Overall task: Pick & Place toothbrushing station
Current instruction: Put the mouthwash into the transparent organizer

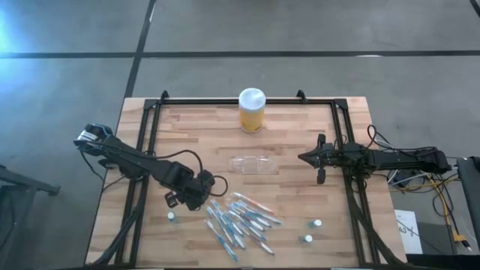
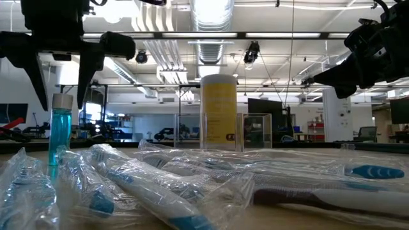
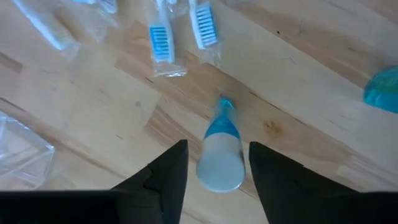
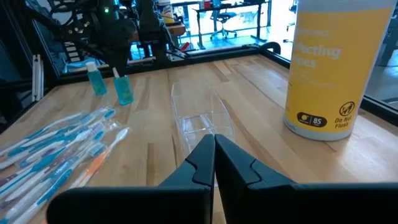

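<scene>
Near the middle of the tabletop (image 1: 300,191) lies the toothbrushing station (image 1: 253,164), a clear plastic holder, hard to pick out against the wood, with no gripper touching it. Yellow jar (image 1: 251,111) with white lid stands upright toward the far edge, well apart from the holder. Left gripper (image 1: 196,196) hangs over the near-left part of the tabletop, fingers (image 3: 168,180) parted to a moderate gap on either side of a small blue bottle (image 3: 219,149) with a white cap; the wrist view shows the cap between the fingers, but whether they press it I cannot tell. A second small blue bottle (image 1: 172,217) stands nearer the near-left corner. Heap of wrapped toothbrushes (image 1: 240,221) lies along the near edge, just beside the left gripper. Two more small bottles (image 1: 311,232) stand toward the near-right corner. Right gripper (image 1: 320,159) sits by the right edge, pointed at the holder, fingers pressed together and holding nothing; the holder lies close ahead of its tips in the right wrist view.
</scene>
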Controlling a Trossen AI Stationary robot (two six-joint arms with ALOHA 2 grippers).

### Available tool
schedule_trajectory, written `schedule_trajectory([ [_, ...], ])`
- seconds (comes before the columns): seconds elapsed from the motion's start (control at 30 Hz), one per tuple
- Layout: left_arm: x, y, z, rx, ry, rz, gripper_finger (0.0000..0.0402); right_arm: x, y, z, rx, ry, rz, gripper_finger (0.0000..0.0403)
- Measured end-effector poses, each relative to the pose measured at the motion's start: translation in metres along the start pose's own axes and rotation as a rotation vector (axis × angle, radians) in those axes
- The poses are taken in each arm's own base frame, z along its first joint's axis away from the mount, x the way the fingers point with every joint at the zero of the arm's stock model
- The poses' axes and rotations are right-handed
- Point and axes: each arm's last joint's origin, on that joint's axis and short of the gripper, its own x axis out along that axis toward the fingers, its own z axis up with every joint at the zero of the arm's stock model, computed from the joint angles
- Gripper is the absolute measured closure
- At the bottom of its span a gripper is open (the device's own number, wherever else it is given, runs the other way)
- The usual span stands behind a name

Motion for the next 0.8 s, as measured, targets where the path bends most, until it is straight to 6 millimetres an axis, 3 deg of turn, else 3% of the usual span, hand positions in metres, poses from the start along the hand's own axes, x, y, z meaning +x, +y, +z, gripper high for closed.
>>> schedule_trajectory([
  [0.3, 0.008, 0.001, 0.002, 0.001, 0.024, -0.021, 0.0302, 0.0, 0.0, 0.0, 0.001, 0.001, 0.0, 0.0394],
  [0.47, 0.004, 0.002, 0.003, -0.021, 0.028, -0.026, 0.0303, 0.0, 0.0, 0.0, 0.0, 0.001, 0.0, 0.0394],
  [0.63, -0.007, 0.007, 0.01, -0.079, -0.022, -0.019, 0.0303, 0.0, 0.0, 0.0, 0.001, 0.001, 0.0, 0.0394],
  [0.8, -0.036, 0.011, 0.013, -0.165, -0.085, 0.032, 0.0303, 0.0, 0.0, 0.0, 0.003, 0.001, 0.0, 0.0394],
])
